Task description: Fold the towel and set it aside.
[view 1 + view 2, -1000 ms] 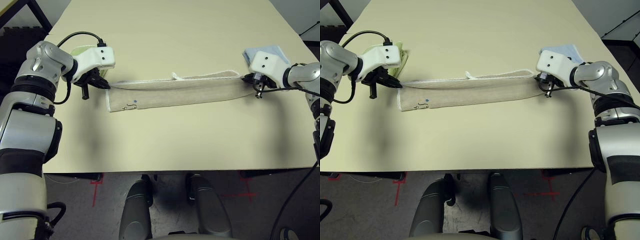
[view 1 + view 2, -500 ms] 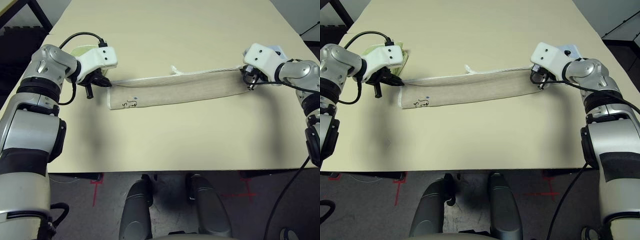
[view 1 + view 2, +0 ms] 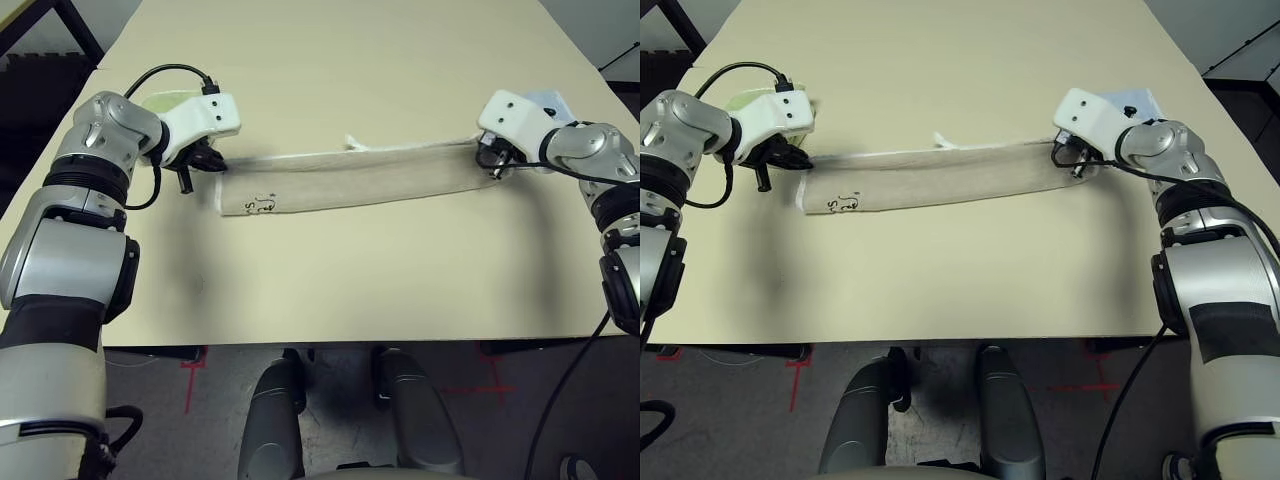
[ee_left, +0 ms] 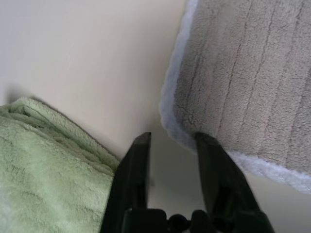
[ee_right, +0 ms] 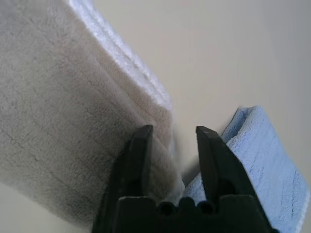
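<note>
Here the head views give us the whole towel: a long narrow beige strip lying flat on the table, its long axis running side to side between our two grippers, with the dark printed mark near its left end and a small white label sticking up along the far edge. The wrist views add what those miss. At the left gripper we see the two black fingers parted, with bare table between them and the towel's white piped corner just beside one finger; a lime-green cloth lies close on the other side. At the right gripper the fingers also stand apart, one resting against the towel's folded end, and a light-blue cloth lies just beyond. Neither claw grips anything.
</note>
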`<state>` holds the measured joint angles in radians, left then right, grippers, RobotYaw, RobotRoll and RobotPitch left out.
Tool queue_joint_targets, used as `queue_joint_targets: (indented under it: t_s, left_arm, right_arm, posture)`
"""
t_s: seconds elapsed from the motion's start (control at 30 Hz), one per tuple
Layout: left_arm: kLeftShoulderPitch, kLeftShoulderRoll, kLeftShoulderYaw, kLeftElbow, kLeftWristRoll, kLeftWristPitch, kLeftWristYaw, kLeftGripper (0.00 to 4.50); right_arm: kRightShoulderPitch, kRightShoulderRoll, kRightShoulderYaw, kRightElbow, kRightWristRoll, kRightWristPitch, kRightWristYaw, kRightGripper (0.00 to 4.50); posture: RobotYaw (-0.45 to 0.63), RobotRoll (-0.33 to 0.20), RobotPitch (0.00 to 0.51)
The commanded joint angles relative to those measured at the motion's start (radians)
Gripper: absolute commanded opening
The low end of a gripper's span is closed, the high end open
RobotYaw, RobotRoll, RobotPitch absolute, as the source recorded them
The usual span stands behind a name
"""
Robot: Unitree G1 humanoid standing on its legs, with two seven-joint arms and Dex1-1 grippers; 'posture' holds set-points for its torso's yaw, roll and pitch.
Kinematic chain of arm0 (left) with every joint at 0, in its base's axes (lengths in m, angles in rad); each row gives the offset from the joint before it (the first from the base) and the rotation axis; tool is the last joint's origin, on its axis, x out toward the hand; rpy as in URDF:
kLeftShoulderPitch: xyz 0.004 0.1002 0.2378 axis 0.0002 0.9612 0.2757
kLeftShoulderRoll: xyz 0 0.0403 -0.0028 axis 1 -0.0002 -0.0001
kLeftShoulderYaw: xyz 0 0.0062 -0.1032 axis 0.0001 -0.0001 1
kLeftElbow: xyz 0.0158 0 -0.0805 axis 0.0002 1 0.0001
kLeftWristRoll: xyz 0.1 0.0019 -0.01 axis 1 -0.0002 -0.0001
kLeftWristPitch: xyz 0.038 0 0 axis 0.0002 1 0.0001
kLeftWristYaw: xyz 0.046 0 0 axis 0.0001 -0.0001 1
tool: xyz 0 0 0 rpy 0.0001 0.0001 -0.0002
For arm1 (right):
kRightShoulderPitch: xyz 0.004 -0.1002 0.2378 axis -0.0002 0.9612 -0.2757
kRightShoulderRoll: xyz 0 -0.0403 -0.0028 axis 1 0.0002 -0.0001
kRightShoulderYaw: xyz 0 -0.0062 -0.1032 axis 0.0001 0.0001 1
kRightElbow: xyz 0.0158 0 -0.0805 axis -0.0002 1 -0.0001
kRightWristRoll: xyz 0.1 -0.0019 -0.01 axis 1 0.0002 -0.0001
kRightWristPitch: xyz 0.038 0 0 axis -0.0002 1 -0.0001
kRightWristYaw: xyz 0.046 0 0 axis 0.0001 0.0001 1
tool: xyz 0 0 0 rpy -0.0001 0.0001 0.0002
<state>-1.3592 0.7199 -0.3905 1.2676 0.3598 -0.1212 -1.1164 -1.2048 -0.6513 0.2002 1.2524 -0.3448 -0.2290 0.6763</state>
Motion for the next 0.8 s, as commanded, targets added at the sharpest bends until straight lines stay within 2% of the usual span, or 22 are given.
queue_joint_targets:
  t_s: [0.03,0.17,0.23,0.37,0.43,0.5,0.67,0.8]
  left_arm:
    - [0.008,0.020,0.025,0.003,0.008,-0.014,0.034,2.92]
    - [0.008,0.042,0.065,-0.018,-0.009,-0.033,0.081,4.48]
    - [0.011,0.049,0.105,-0.041,-0.040,-0.031,0.082,4.48]
    - [0.035,0.035,0.254,-0.138,-0.203,0.107,-0.033,4.48]
    - [0.101,0.015,0.362,-0.289,-0.386,0.278,-0.207,4.48]
    - [0.181,0.002,0.431,-0.436,-0.508,0.379,-0.286,4.48]
    - [0.374,-0.023,0.490,-0.705,-0.641,0.456,-0.301,4.48]
    - [0.516,-0.033,0.461,-0.839,-0.660,0.390,-0.316,4.48]
  right_arm:
    - [0.004,0.001,-0.068,-0.005,0.073,0.023,0.010,3.01]
    - [0.023,0.014,-0.176,-0.022,0.194,0.012,0.059,4.50]
    - [0.032,0.027,-0.256,-0.040,0.287,0.025,0.110,4.50]
    - [0.070,0.054,-0.397,-0.122,0.477,0.137,0.256,4.50]
    - [0.106,0.065,-0.442,-0.186,0.556,0.252,0.307,4.50]
    - [0.139,0.072,-0.461,-0.246,0.603,0.340,0.328,4.50]
    - [0.198,0.079,-0.473,-0.358,0.669,0.495,0.332,4.50]
    - [0.229,0.072,-0.460,-0.413,0.696,0.587,0.348,4.50]
  posture:
    - [-0.10,0.000,0.220]
    - [-0.10,0.000,0.218]
    - [-0.10,0.000,0.216]
    - [-0.09,0.000,0.213]
    - [-0.09,0.000,0.213]
    - [-0.09,0.000,0.213]
    - [-0.09,0.000,0.213]
    - [-0.10,0.000,0.208]
